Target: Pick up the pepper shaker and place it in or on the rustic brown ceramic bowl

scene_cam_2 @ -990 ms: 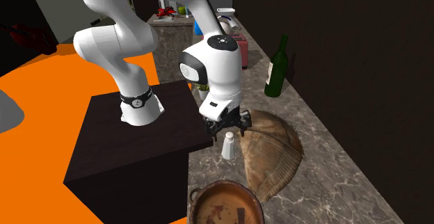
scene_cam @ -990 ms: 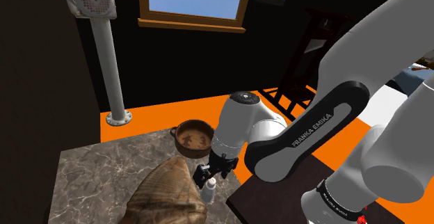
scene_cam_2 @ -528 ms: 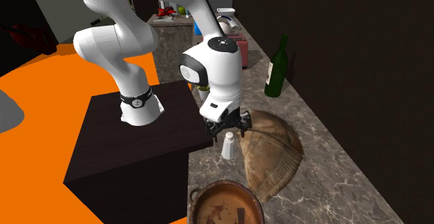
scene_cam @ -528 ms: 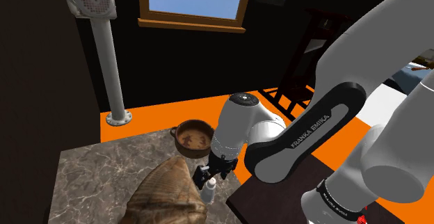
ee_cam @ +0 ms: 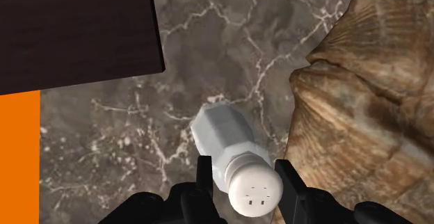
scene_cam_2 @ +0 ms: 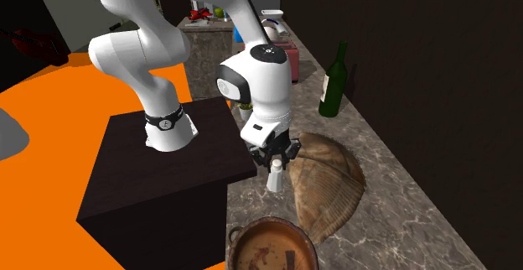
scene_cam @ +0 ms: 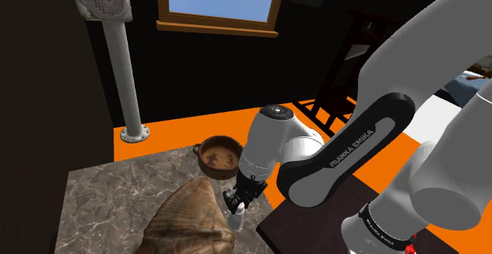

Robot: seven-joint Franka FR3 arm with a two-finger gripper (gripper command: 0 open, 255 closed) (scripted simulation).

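1. The pepper shaker (ee_cam: 233,153) is white, with a faceted body and a rounded cap pierced by small holes. It stands on the desk (ee_cam: 104,139), between the dark stand (scene_cam_2: 134,184) and a ribbed, tan, shell-shaped piece (scene_cam_2: 327,180).
2. The desk is dark grey marble with white veining. The floor (scene_cam: 173,130) is orange, and a window (scene_cam: 221,0) is set in the far wall.
3. The bowl (scene_cam: 218,156) is brown and round with small side handles. It sits on the same desk, apart from the shaker.
4. The tool (ee_cam: 247,184) has its black fingers close together, clamped on the shaker just below the cap.

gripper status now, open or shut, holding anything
Black two-finger gripper: closed on the white pepper shaker, one finger against each side near its cap.
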